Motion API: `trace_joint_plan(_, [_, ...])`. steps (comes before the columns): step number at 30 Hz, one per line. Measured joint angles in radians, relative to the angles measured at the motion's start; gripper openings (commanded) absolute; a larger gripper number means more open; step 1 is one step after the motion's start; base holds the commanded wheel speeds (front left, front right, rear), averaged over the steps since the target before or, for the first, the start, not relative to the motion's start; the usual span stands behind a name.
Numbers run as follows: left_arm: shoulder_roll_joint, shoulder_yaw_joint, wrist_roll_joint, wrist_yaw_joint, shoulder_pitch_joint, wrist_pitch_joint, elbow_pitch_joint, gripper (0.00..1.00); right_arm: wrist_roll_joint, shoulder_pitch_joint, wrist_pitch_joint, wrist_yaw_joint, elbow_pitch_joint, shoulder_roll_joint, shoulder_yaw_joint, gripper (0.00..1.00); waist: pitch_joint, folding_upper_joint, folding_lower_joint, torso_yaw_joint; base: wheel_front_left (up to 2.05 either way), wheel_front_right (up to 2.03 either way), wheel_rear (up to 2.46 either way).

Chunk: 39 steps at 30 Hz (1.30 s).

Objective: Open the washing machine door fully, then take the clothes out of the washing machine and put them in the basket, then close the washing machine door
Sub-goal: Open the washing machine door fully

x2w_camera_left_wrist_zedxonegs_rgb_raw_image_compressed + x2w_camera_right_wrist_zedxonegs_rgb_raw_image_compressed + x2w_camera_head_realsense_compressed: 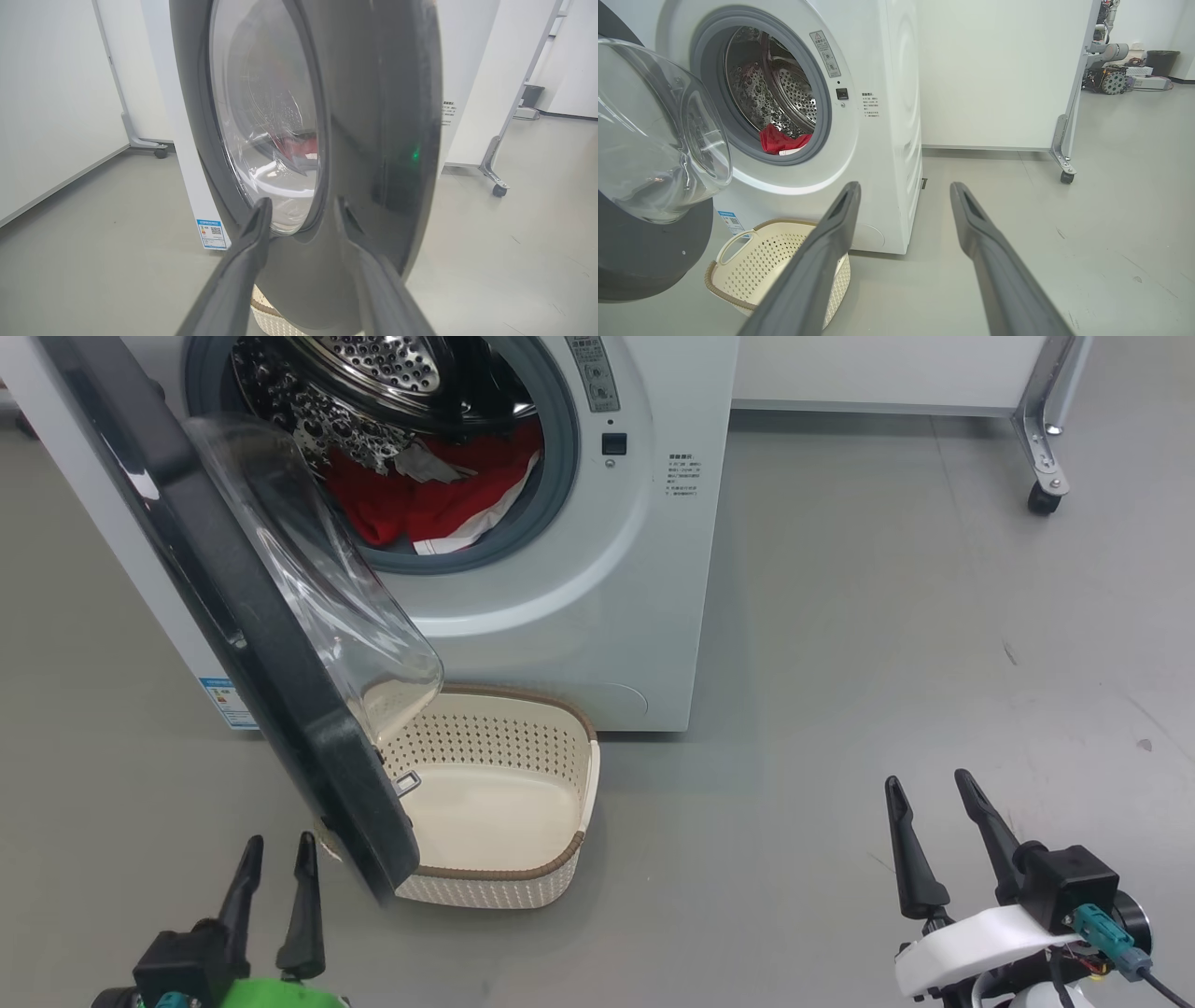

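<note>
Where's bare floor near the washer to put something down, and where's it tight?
Widest free patch: the grey floor right of the washing machine, bordered by the wheeled panel leg and the right gripper. The floor left of the washing machine door is bare. Crowded: the door overhangs the basket, and the left gripper sits beside the door's rim.

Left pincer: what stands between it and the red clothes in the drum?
The washing machine door: in the left wrist view the left pincer faces its black rim, the clothes showing through its glass.

The washing machine door (243,625) hides the basket (504,887) at its left end; the washing machine (597,616) is cropped above; its lettering (684,476) is illegibly small.
</note>
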Motion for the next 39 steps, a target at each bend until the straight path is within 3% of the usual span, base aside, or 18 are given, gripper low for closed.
trace_joint_plan(15, [0.000, 0.006, 0.002, -0.010, 0.000, 0.000, -0.017, 0.00, -0.027, 0.013, 0.000, 0.013, 0.001, 0.008, -0.008, 1.00, 0.002, 0.0000, 0.0000, 0.003, 0.00, 0.00, 0.00])
trace_joint_plan(39, [-0.004, 0.073, 0.041, -0.004, -0.159, -0.005, -0.292, 0.00, -0.043, 0.013, 0.000, 0.023, 0.008, 0.035, -0.029, 1.00, -0.008, 0.0000, 0.0000, 0.010, 0.00, 0.00, 0.00])
